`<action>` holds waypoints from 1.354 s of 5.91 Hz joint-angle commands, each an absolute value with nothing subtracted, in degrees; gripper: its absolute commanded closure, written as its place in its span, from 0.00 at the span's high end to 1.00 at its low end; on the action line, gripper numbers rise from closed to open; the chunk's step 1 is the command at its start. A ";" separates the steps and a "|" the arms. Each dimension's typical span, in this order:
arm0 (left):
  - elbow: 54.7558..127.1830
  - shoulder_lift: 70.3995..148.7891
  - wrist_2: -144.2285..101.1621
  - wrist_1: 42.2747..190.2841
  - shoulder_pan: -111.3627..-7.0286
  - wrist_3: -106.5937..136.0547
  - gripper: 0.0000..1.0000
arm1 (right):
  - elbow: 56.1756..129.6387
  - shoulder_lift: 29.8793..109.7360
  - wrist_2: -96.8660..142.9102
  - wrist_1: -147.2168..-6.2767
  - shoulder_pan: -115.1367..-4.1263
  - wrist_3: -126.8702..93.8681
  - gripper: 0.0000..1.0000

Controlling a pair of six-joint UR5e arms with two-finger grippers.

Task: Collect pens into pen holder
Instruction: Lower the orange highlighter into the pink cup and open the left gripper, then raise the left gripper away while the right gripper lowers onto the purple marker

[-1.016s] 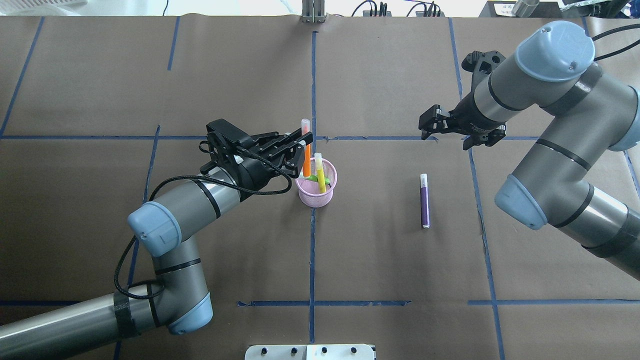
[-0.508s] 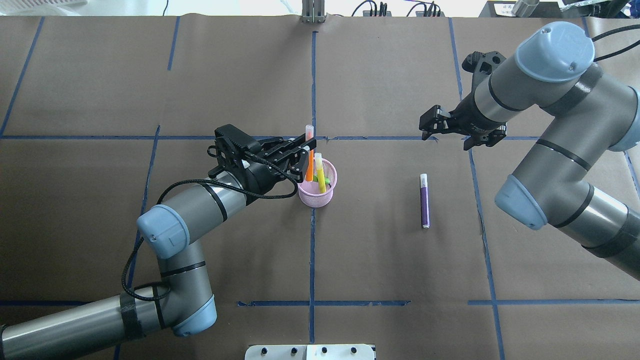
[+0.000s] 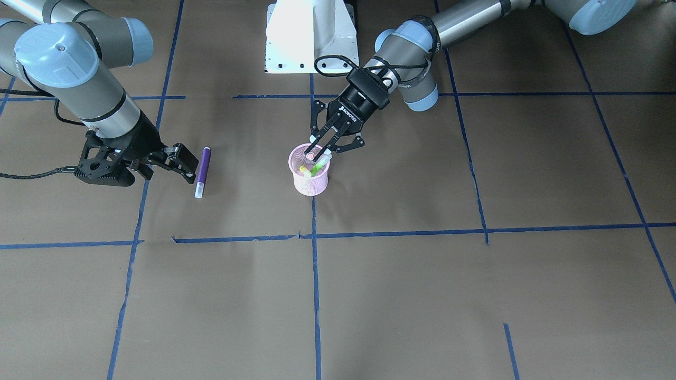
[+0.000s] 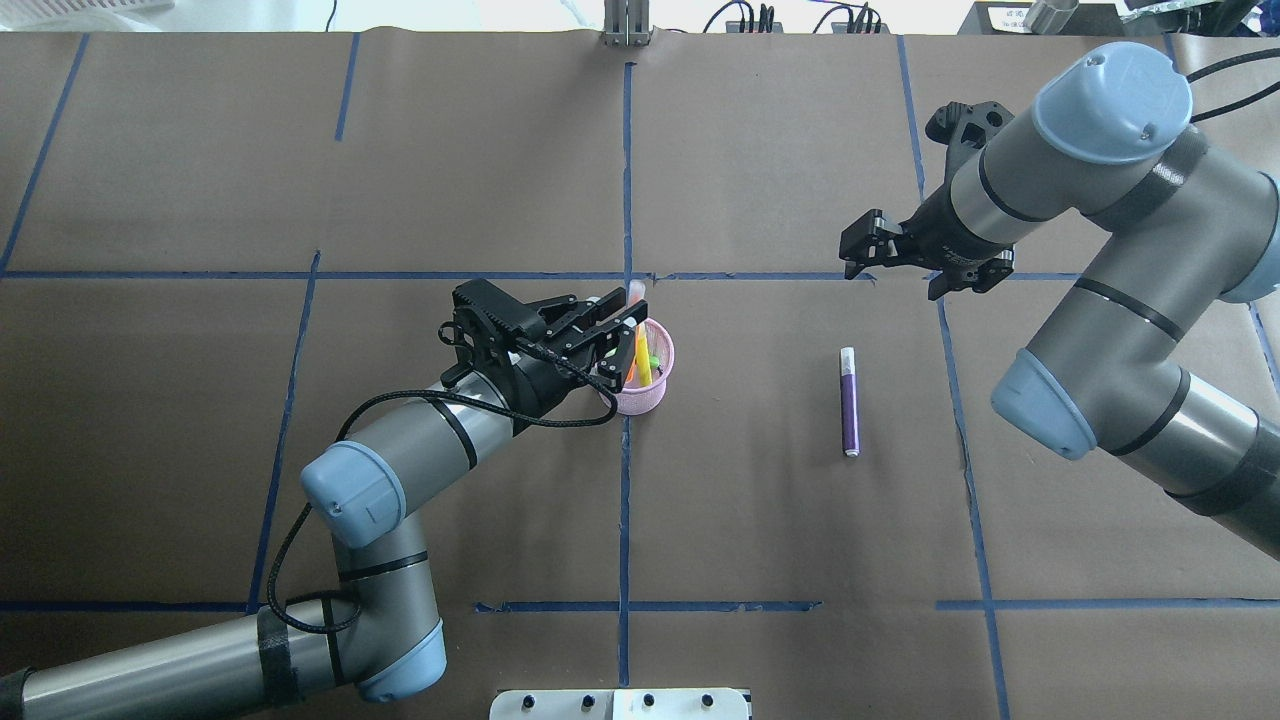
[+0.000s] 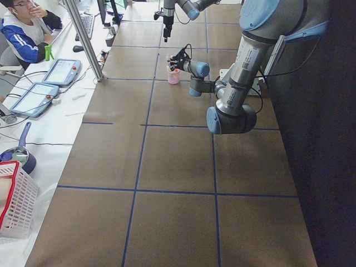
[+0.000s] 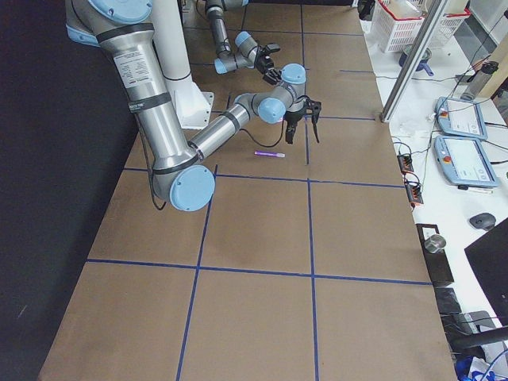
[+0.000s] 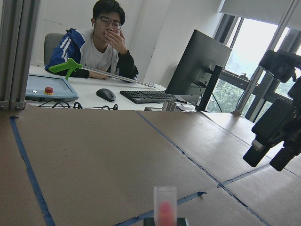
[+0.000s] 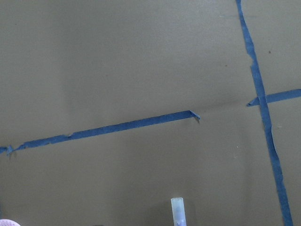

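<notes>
Left arm: it reaches in from the left side of the overhead view toward the tabletop (image 4: 760, 540) centre. The left pincer (image 4: 628, 330) sits directly above the pen holder's near rim, closed on the orange pen (image 4: 634, 292). The pen stands roughly upright, pale cap uppermost, with its lower part down inside the cup. In the left wrist view the cap shows centred between the fingers.

Pen holder (image 4: 648, 398): the pink mesh cup stands upright on the centre blue tape line (image 4: 624, 500), just short of where that line crosses another. The green pen (image 4: 643, 362) is inside it, leaning, with its whitish cap at the rim. The front-facing view confirms the pens within the rim.

Purple pen (image 4: 849, 405): it lies flat on the tabletop, well to the right of the holder, in line with the long tape lines, pale cap pointing away from the robot. Nothing touches it.

Right arm: the right pincer (image 4: 890, 278) hangs above the tabletop beyond the purple pen's cap end, near it but clear of it. Its fingers are spread wide and hold nothing. The right wrist view shows the purple pen's cap and a sliver of the pink cup at its lower edge.
</notes>
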State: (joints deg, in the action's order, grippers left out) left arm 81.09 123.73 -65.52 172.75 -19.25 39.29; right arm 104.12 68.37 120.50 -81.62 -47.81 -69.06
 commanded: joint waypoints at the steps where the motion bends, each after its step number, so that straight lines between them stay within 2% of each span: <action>1: 81.65 124.10 -65.39 172.88 -19.25 35.07 1.00 | 104.15 68.38 120.50 -81.56 -47.73 -69.08 1.00; 3: 85.40 124.10 -65.74 169.92 -20.55 34.98 1.00 | 103.71 68.47 120.15 -81.56 -47.20 -69.08 1.00; 5: 95.92 123.40 -66.18 150.22 -23.28 34.98 1.00 | 103.27 68.38 119.62 -81.56 -44.66 -69.26 1.00; 6: 98.33 123.31 -68.10 144.20 -25.29 35.68 1.00 | 102.66 68.38 117.27 -81.65 -42.39 -69.52 1.00; 8: 100.62 116.76 -88.56 140.04 -36.32 42.08 1.00 | 99.15 67.94 112.86 -81.13 -38.86 -69.61 1.00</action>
